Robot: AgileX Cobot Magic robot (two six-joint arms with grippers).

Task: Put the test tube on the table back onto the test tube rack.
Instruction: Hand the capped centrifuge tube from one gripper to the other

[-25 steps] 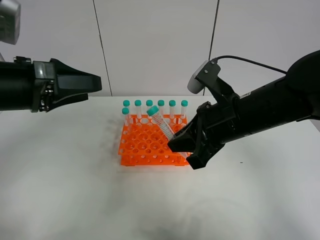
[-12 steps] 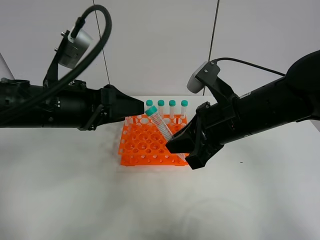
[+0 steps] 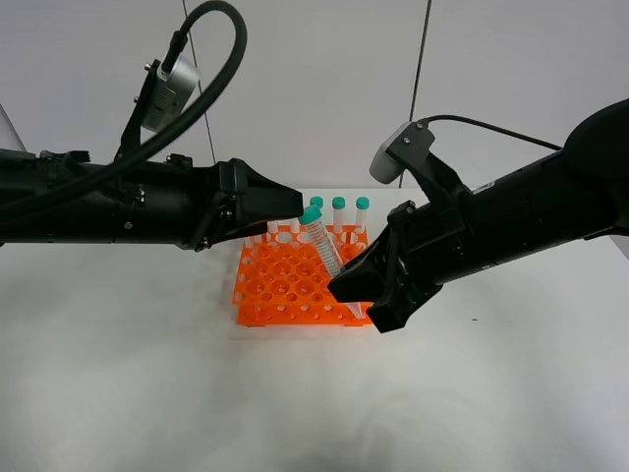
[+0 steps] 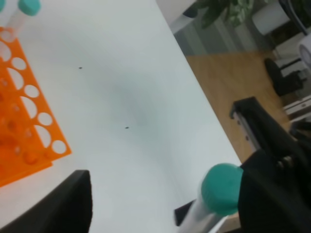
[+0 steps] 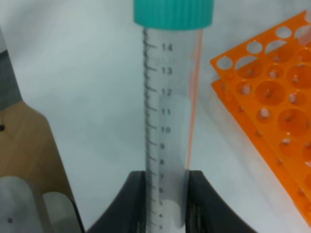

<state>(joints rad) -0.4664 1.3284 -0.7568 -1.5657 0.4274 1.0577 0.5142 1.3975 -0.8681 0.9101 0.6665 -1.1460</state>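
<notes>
One white matte table (image 3: 147, 393), with a white panelled wall (image 3: 305, 88) behind it. The left wrist view also catches wood floor (image 4: 218, 87) and a potted plant (image 4: 228, 9) past the table edge.

Counts:
- One orange test tube rack (image 3: 285, 285), two tiers, grid of round holes.
- Four teal-capped tubes visible: three standing tubes (image 3: 338, 208) in the rack's back row, plus the one I'm holding.
- The rest of that row is behind my left arm (image 3: 118, 206), so I can't count it.
- The front rows show open holes.

My right gripper (image 5: 166, 194) is clenched on the test tube (image 3: 325, 248), low on the body, with graduations and cap clear above the fingers. The tube is off the table and tilted, cap toward the left arm and tip down by the rack's front right corner. I can't tell whether the tip sits in a hole.

My left gripper (image 3: 293, 204) is spread wide and grasps nothing, its tip just beside the tube's cap (image 4: 221, 188). In its wrist view the cap sits between its two fingers; contact is unclear.
</notes>
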